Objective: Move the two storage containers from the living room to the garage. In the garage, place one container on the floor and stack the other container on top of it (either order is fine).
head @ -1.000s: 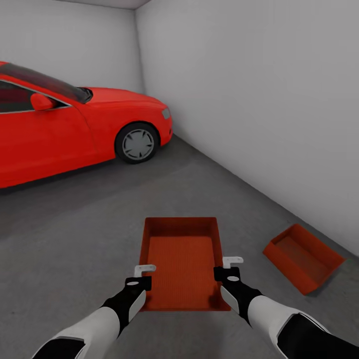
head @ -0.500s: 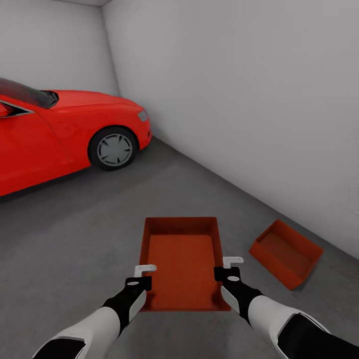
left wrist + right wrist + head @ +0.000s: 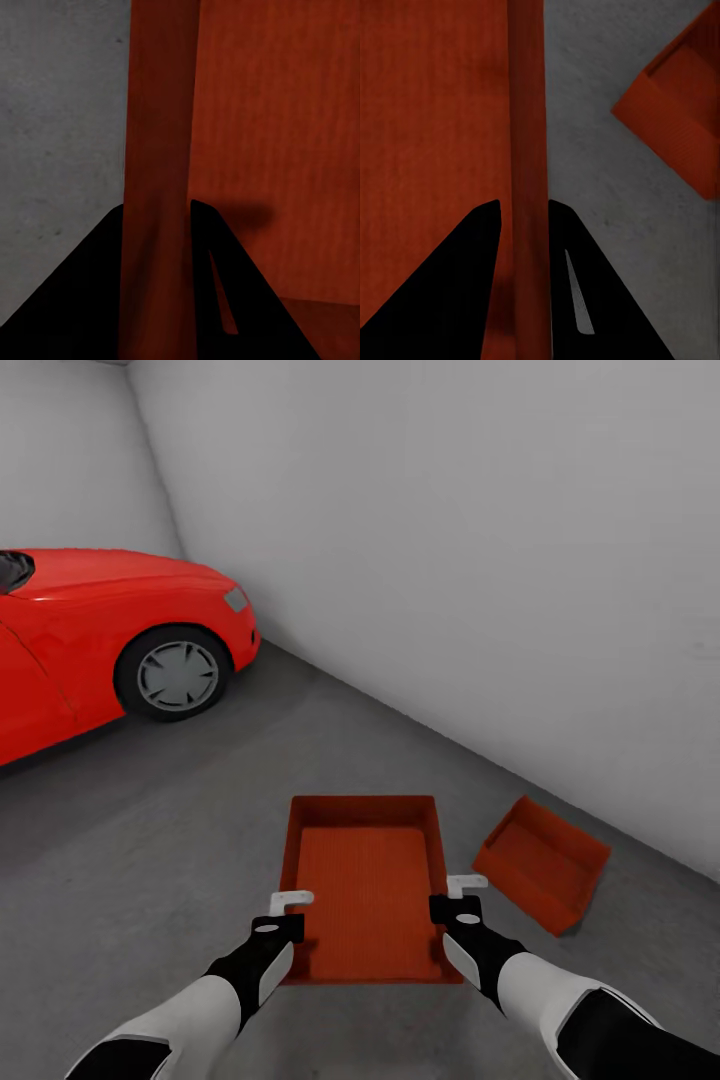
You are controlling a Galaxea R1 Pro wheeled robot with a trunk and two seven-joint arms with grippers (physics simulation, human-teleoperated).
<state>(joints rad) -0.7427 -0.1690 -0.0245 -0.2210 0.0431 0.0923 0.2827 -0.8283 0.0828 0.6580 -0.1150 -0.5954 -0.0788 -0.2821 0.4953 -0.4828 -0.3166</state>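
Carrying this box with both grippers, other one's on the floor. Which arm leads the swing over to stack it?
Right. The floor box sits by the wall on the right gripper's side, close to the held box. The left gripper, clamped on the opposite wall, is farther away and should follow.

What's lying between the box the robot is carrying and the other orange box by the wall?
Nothing but bare grey floor. In the head view, the held box and the box on the ground are separated only by concrete; the right wrist view shows the same bare strip.
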